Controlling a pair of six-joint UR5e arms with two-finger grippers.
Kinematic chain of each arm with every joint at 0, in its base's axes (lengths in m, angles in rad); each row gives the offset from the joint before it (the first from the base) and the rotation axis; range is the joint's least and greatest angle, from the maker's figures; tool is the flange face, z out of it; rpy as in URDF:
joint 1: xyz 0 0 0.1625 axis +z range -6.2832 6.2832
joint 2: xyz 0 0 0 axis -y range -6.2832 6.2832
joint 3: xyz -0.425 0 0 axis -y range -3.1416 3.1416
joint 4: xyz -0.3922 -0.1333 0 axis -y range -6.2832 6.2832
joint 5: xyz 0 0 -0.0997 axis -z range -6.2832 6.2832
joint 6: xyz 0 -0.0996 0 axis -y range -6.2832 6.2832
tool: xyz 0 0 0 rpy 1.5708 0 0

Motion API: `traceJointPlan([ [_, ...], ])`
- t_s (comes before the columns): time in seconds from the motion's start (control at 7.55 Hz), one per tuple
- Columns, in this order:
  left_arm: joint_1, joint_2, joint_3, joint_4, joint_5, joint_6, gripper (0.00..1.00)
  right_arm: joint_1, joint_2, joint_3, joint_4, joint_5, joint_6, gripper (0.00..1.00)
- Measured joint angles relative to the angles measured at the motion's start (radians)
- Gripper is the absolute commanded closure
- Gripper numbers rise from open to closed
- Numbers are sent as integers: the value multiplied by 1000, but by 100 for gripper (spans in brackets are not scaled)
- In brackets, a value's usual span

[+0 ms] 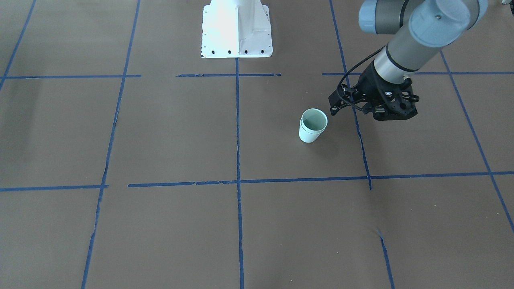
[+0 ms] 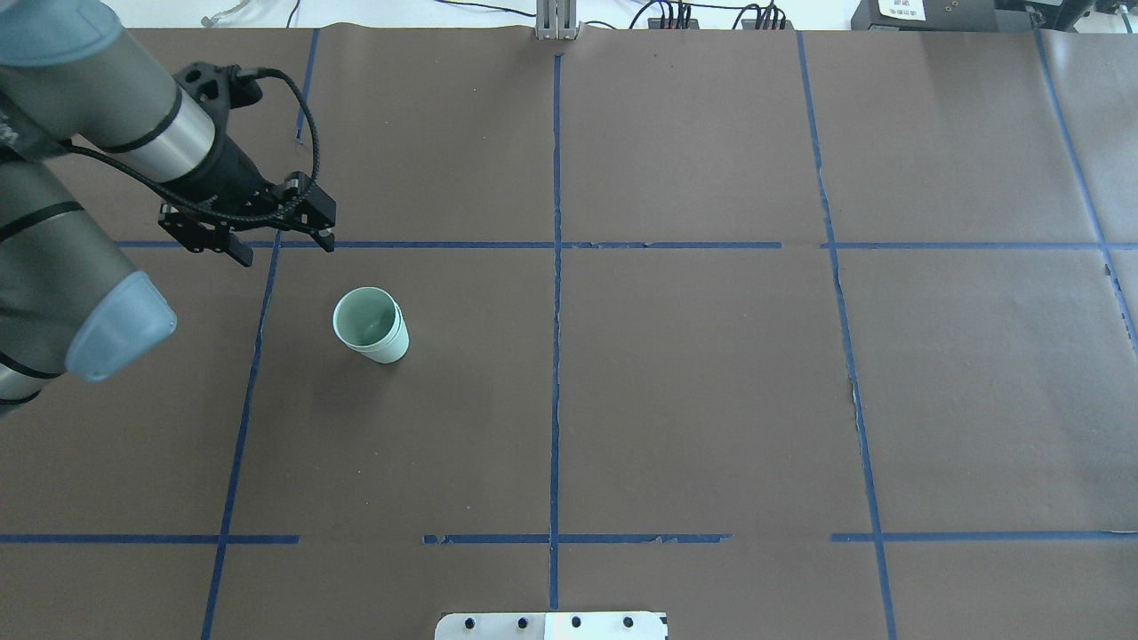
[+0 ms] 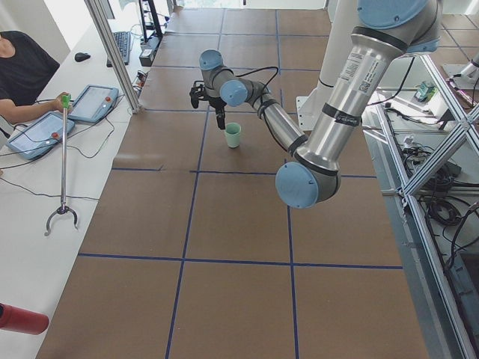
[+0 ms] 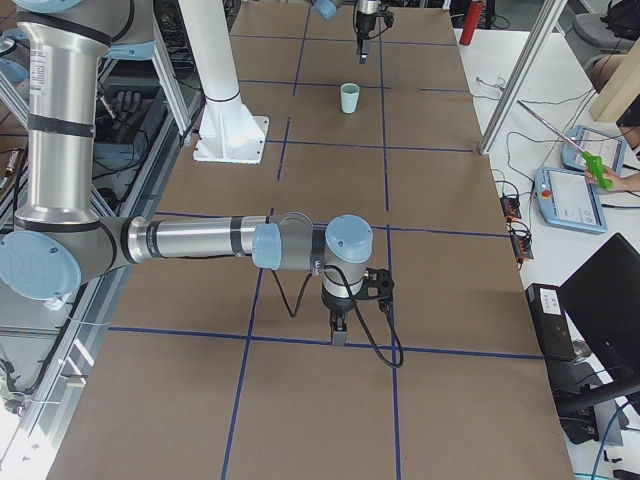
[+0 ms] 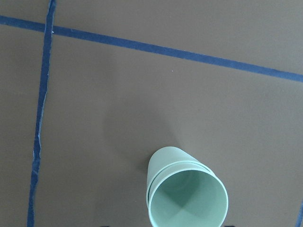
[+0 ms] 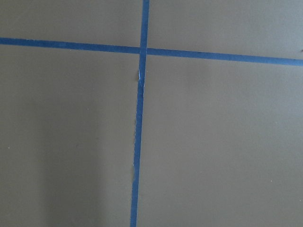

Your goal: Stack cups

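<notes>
The two pale mint-green cups (image 2: 372, 324) stand nested, one inside the other, upright on the brown table; the stack also shows in the front view (image 1: 312, 126) and in the left wrist view (image 5: 184, 194), where both rims are visible. My left gripper (image 2: 284, 247) hangs apart from the stack, beyond it and raised, open and empty; in the front view it (image 1: 363, 112) is beside the cups. My right gripper (image 4: 338, 338) shows only in the right side view, far from the cups, pointing down at the table; I cannot tell whether it is open or shut.
Blue tape lines (image 2: 556, 267) divide the brown table into squares. The robot's white base (image 1: 237, 30) stands at the table's edge. An operator with tablets (image 3: 45, 123) sits at a side bench.
</notes>
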Motion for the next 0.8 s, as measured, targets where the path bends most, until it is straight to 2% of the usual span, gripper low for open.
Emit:
traceJointPlan([
  [0.27, -151, 30, -50, 99, 0, 229, 0, 0, 0, 0, 0, 0, 1, 0],
  [0.53, -287, 97, -49, 206, 0, 554, 0, 0, 0, 0, 1, 0, 0, 0],
  [0.8, -432, 183, 62, 212, -4, 923, 0, 0, 0, 0, 1, 0, 0, 0],
])
